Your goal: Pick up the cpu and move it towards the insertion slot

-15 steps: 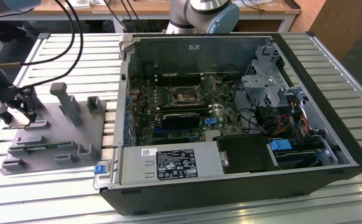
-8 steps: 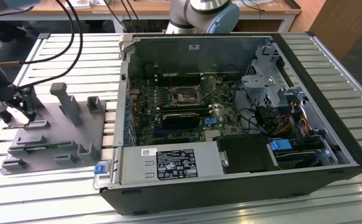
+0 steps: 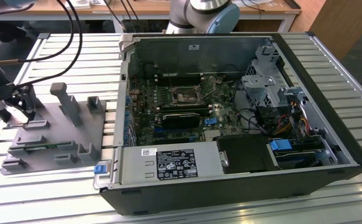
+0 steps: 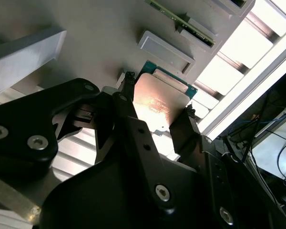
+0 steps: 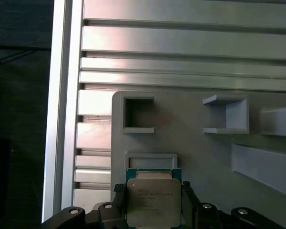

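The cpu (image 5: pixel 154 205) is showing a silvery-grey lid with a teal-green rim; the gripper (image 5: pixel 154 192) is presenting matte black. The tray (image 5: pixel 181 143) is appearing plain pale grey, the table (image 5: pixel 181 43) is displaying silver ribbed slats, and the insertion slot (image 3: pixel 186 97) is showing a silvery frame around a dark centre

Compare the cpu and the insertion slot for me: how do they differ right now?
The cpu is clamped in the gripper over the grey tray; the insertion slot is fixed inside the computer case. The cpu shows a silvery lid with a green rim; the insertion slot is a metal frame with a dark centre. Both are square.
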Available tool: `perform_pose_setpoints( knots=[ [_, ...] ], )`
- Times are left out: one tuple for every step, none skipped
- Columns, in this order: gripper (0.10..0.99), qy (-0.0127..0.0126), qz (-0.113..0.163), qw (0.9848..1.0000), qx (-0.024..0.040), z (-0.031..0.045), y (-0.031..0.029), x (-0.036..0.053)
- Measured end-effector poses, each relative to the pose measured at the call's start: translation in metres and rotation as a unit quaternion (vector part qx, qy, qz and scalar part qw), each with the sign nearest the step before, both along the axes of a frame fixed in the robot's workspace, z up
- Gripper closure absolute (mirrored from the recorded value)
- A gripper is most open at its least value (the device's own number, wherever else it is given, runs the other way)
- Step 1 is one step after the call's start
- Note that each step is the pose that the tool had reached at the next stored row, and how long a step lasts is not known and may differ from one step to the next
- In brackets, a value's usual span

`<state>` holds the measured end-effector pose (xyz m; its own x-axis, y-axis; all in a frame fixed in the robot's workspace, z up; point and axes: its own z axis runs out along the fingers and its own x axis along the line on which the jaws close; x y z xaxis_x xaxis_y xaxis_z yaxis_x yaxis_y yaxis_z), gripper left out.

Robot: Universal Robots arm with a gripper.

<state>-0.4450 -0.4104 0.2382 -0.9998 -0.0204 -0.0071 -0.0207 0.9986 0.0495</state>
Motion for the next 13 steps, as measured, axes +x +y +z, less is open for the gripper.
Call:
perform_pose_setpoints(
  knots=[
    [0.545,0.0,0.0,1.0,0.0,0.0004,0.0,0.0],
    [0.545,0.0,0.0,1.0,0.0,0.0008,0.0,0.0],
    [0.545,0.0,0.0,1.0,0.0,0.0012,0.0001,0.0],
    [0.545,0.0,0.0,1.0,0.0,0.0015,0.0001,0.0],
    [0.545,-0.0001,0.0,1.0,0.0,0.0018,0.0001,0.0],
    [0.545,0.0,0.0,1.0,0.0,0.0022,0.0001,0.0],
    [0.545,0.0,0.0,1.0,0.0,0.0025,0.0001,0.0],
    [0.545,0.0,0.0,1.0,0.0,0.0029,0.0002,0.0],
    [0.545,0.0,0.0,1.0,0.0,0.0032,0.0002,0.0],
    [0.545,0.0,0.0,1.0,0.0,0.0035,0.0002,0.0],
    [0.545,0.0,0.0,1.0,0.0,0.0038,0.0003,0.0],
    [0.545,0.0,0.0,1.0,0.0,0.0041,0.0002,0.0],
    [0.545,0.0,0.0,1.0,0.0,0.0044,0.0003,0.0]
  ],
)
